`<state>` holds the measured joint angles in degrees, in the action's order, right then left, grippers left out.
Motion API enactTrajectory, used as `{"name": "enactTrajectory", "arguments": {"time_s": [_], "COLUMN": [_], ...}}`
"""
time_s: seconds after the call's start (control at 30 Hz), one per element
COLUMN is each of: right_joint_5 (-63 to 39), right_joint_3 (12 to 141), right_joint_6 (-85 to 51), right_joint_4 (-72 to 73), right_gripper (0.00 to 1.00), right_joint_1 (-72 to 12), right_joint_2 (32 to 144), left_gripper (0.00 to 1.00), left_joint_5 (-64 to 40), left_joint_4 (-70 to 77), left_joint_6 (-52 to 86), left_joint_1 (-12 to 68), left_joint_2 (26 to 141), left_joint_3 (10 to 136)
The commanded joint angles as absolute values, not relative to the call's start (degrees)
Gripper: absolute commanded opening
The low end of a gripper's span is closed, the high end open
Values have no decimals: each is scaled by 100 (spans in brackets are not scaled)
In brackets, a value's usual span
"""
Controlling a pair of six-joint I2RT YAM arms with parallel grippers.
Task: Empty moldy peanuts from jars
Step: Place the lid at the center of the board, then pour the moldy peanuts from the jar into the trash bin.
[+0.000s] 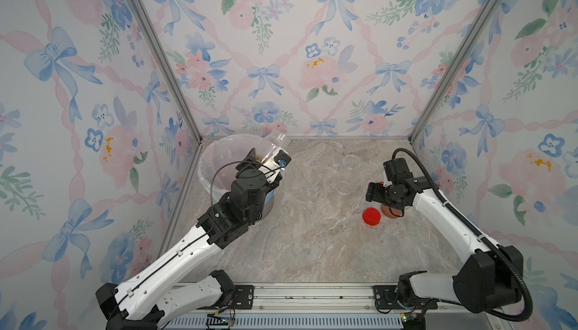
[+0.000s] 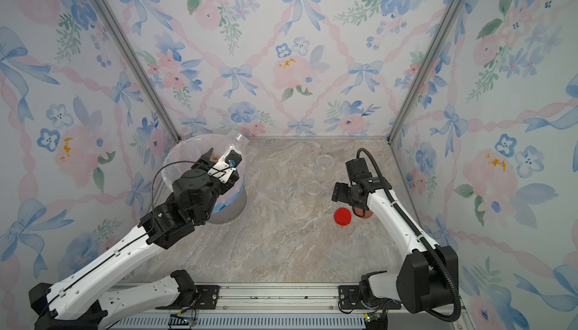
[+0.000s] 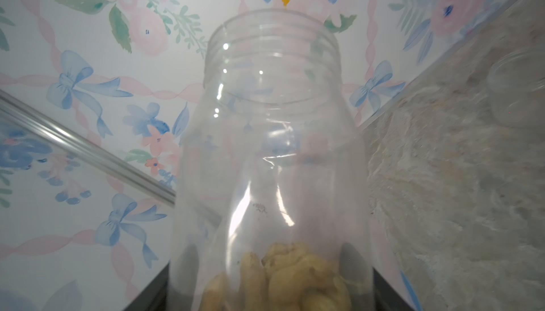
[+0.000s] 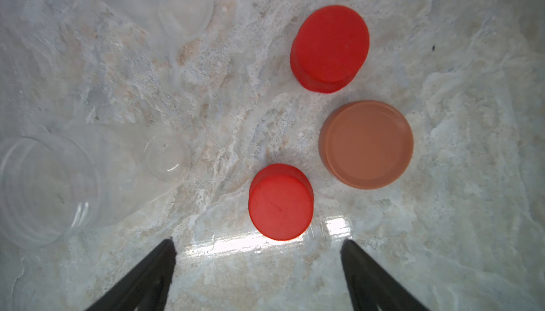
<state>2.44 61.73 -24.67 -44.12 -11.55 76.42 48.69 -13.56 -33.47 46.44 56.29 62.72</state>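
My left gripper (image 1: 266, 159) (image 2: 220, 159) is shut on a wide clear jar (image 1: 272, 148) (image 2: 233, 145) (image 3: 274, 135) with no lid. It holds the jar tilted above the bin, mouth pointing up toward the back wall. Moldy peanuts (image 3: 289, 274) lie heaped at the jar's bottom, between my dark fingers (image 3: 354, 265). Two more clear jars (image 1: 352, 161) (image 1: 345, 187) (image 4: 44, 188) stand open and empty on the table. My right gripper (image 4: 258, 241) (image 1: 373, 192) hangs open above the table, just short of a red lid (image 4: 280, 203) (image 1: 371, 216), with nothing between its fingers.
A grey bin (image 1: 206, 156) (image 2: 170, 156) with a pale liner stands at the back left under the held jar. A second red lid (image 4: 330, 48) and a brown lid (image 4: 365, 144) (image 1: 389, 212) lie beside the first. Patterned walls close in three sides.
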Motion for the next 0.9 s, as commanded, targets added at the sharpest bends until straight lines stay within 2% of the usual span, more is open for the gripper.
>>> {"name": "enactTrajectory", "arguments": {"time_s": [0.0,0.13,0.37,0.6,0.87], "right_joint_5": [-22,-204,-509,-695,-979], "right_joint_3": [6316,6191,6137,5973,5784], "right_joint_6": [-2262,-2206,-2201,-2224,-2333], "right_joint_4": [-4131,-3844,-3430,-3045,-2721], "right_gripper": [89,89,87,87,87], "right_joint_1": [-1103,-1074,-1028,-946,-844], "right_joint_2": [7819,7949,8214,8254,8373], "left_gripper": [17,18,18,11,13], "left_joint_5": [6292,6843,7221,6512,5604], "left_joint_4": [-1678,-1685,-1672,-1651,-1602], "left_joint_6": [-4020,-4728,-6016,-7163,-7854], "left_joint_1": [4581,4420,4036,3297,2861], "left_joint_2": [5441,5352,5320,5262,5316], "left_joint_3": [6497,6554,6524,6329,6384]}}
